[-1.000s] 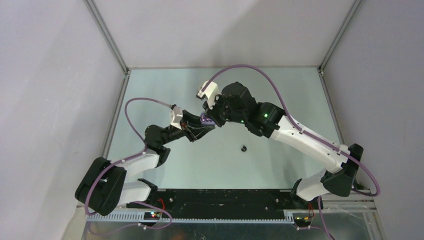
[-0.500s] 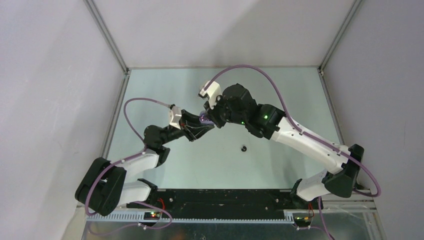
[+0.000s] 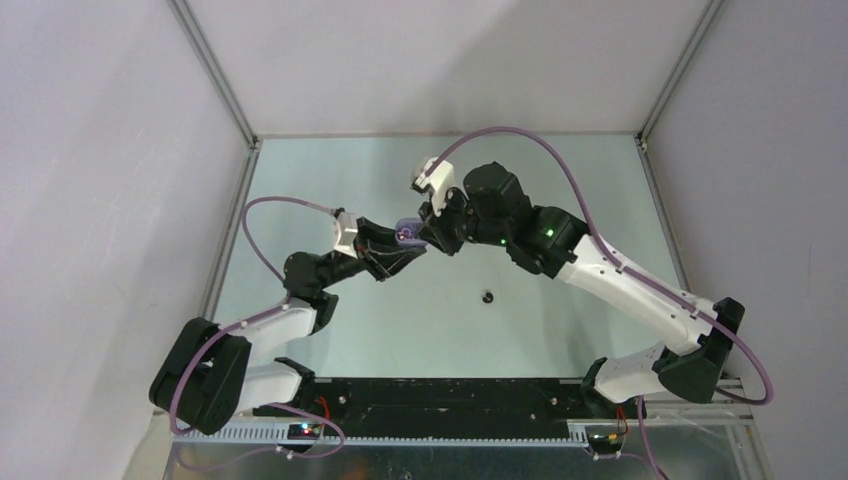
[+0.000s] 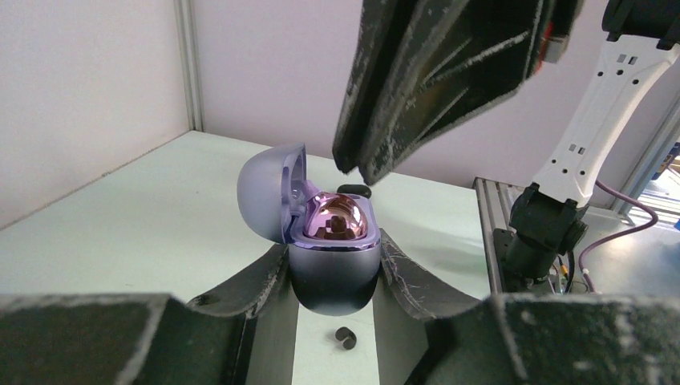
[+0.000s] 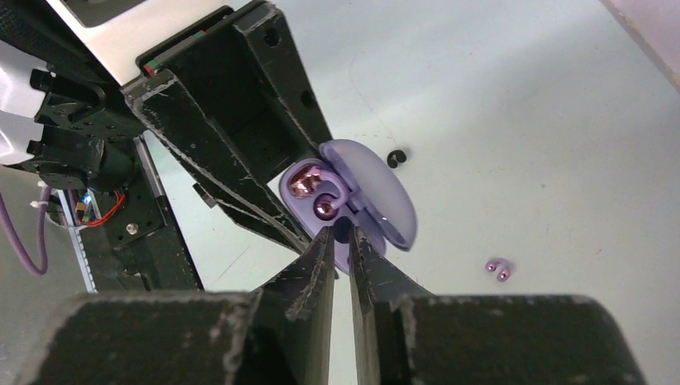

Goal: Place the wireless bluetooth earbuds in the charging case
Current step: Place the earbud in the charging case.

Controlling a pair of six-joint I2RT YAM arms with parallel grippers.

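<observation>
The lilac charging case (image 4: 333, 281) has its lid open, and a glossy purple earbud (image 4: 337, 220) is seated inside. The left gripper (image 4: 333, 250) clamps the case at both sides. The right gripper (image 5: 341, 237) hovers just over the case's open mouth, its fingers nearly closed with nothing visible in the thin slit. A black earbud (image 5: 394, 158) and a second purple earbud (image 5: 498, 269) lie on the table (image 5: 521, 120).

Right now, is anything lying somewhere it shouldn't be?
Yes. A tiny purple bud and a tiny black bud lie loose on the table, apart from the open charging case held in the left claw. Nothing looks broken or spilled.
</observation>
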